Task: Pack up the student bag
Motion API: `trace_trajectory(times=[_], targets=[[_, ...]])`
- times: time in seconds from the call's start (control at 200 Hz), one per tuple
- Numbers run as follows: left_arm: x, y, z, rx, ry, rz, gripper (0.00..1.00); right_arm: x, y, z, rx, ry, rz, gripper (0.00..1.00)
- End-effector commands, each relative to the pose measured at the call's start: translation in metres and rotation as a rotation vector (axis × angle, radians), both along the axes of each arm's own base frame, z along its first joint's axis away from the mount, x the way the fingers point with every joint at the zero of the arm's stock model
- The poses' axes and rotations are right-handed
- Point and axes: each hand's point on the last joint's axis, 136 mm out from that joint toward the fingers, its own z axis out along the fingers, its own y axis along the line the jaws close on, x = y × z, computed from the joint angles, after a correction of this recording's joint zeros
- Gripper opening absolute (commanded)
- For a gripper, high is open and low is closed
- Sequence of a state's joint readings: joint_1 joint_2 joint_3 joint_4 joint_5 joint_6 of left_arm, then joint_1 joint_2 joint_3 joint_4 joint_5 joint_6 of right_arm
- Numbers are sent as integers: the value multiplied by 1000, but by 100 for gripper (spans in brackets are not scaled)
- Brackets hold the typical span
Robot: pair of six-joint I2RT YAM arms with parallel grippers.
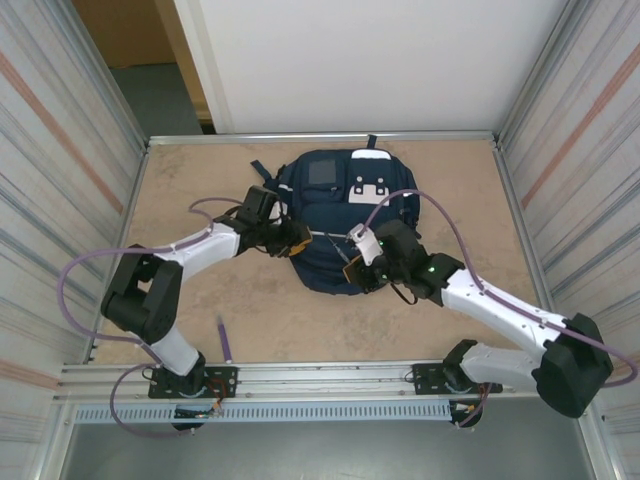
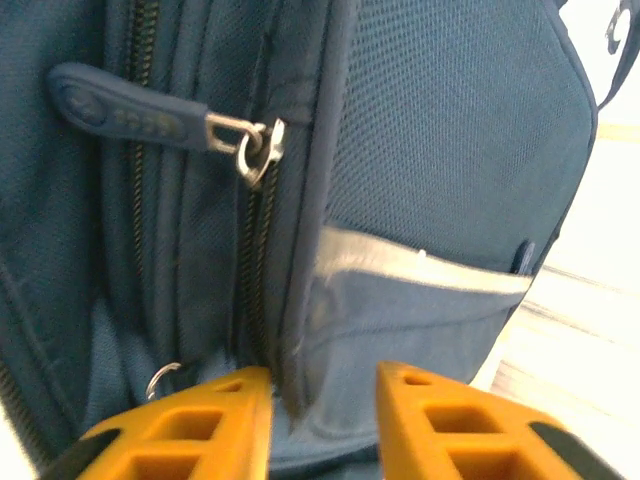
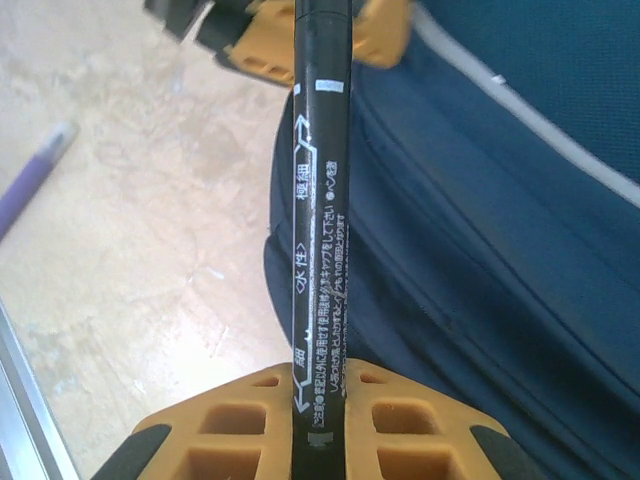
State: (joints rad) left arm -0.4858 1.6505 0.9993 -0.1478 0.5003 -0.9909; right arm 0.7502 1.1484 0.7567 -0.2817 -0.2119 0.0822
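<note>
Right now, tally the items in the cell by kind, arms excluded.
student bag: 1
pens: 2 (black marker in the right gripper, purple pen lying loose)
Total: 3

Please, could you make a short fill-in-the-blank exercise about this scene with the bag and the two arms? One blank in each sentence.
1. The right tool is shut on a ____ marker.
2. The pen lying loose on the table is ____.
3. In the top view, the left tool meets the student bag at the bag's ____ edge.

Missing words: black; purple; left.
</note>
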Motion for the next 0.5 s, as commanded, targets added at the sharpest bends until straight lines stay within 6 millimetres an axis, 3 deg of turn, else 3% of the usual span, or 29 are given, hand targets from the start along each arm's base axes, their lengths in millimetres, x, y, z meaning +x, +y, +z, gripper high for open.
trace_trajectory(times=[0.0, 0.145, 0.226, 0.306, 0.496], targets=[[12, -18, 17, -48, -50, -14, 39, 5, 9, 7, -51, -67, 51, 9], [12, -25, 8, -59, -25, 7, 40, 9, 14, 9, -27, -87, 30, 9], [14, -28, 9, -83, -23, 12, 18, 8, 15, 9, -18, -85, 37, 9], [14, -26, 18, -93, -35, 24, 5, 1, 13, 5, -59, -85, 68, 9], [5, -28, 54, -179, -32, 17, 3, -7, 5, -8, -231, -196, 210, 9]])
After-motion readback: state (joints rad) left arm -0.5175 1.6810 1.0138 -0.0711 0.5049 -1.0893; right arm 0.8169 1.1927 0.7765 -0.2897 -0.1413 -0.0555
